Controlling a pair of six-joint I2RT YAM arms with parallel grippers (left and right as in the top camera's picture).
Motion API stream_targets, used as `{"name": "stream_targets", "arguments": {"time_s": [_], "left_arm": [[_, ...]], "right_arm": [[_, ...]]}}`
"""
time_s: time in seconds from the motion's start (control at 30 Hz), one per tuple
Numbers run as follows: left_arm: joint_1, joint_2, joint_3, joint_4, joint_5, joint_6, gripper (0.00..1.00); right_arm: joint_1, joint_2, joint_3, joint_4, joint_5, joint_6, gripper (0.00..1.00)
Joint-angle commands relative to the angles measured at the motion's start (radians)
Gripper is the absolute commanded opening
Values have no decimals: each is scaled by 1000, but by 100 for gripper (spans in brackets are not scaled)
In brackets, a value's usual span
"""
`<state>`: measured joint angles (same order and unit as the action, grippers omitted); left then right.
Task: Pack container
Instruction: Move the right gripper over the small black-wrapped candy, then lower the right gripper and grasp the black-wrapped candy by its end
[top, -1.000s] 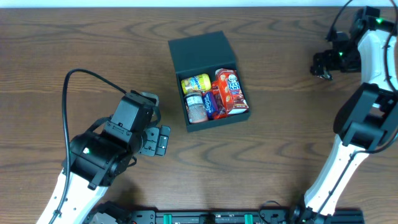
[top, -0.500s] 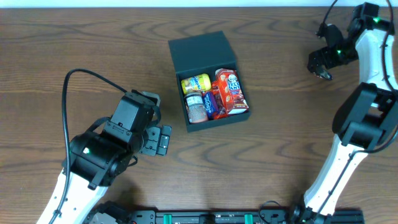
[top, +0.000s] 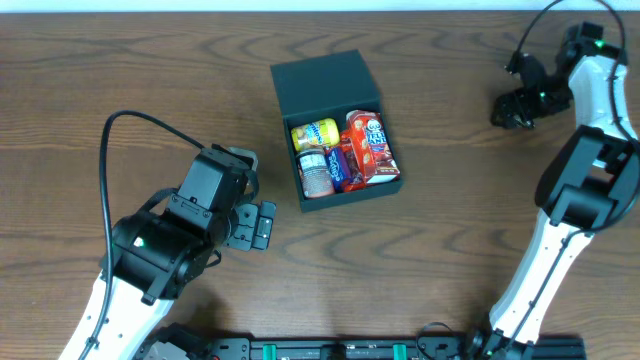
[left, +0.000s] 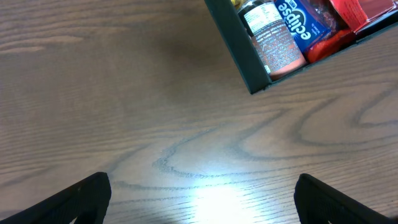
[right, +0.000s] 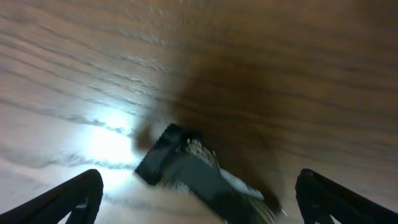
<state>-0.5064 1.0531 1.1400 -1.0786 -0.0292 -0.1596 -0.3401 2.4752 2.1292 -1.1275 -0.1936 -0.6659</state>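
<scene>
The container (top: 322, 84), a dark teal-grey square box, lies open in the middle of the table, its flat lid folded back. Inside are a yellow packet (top: 314, 133), a small can (top: 317, 173), a blue pack (top: 338, 165) and red packets (top: 370, 148). My left gripper (top: 262, 225) stands open, high over bare wood left of the box. The left wrist view shows the container's corner (left: 252, 79) and the can (left: 273, 40). At the far right my right gripper (top: 508, 108) hangs open over a dark oblong thing (right: 186, 171), which looks blurred.
Brown wood-grain tabletop (top: 150, 70) all round. The right arm's white links (top: 590, 170) run down the right edge. A black cable (top: 140, 120) loops above the left arm. A black rail (top: 330, 350) lies along the front edge.
The right gripper has shifted a little to the left and turned at the wrist. The left arm and the container have not moved.
</scene>
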Motion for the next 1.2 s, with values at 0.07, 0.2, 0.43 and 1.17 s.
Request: {"name": "stream_targets", "arguments": {"time_s": [0.07, 0.2, 0.43, 1.17], "left_arm": [[3, 2, -6, -1, 4, 3, 95], [3, 2, -6, -1, 4, 3, 95], [3, 2, -6, -1, 3, 3, 95], [3, 2, -6, -11, -4, 3, 95]], "right_arm": [[-8, 26, 17, 6, -21, -12, 99], [-8, 26, 17, 13, -21, -4, 99], [-11, 20, 18, -9, -21, -1, 99], [-32, -35, 18, -31, -24, -1, 75]]}}
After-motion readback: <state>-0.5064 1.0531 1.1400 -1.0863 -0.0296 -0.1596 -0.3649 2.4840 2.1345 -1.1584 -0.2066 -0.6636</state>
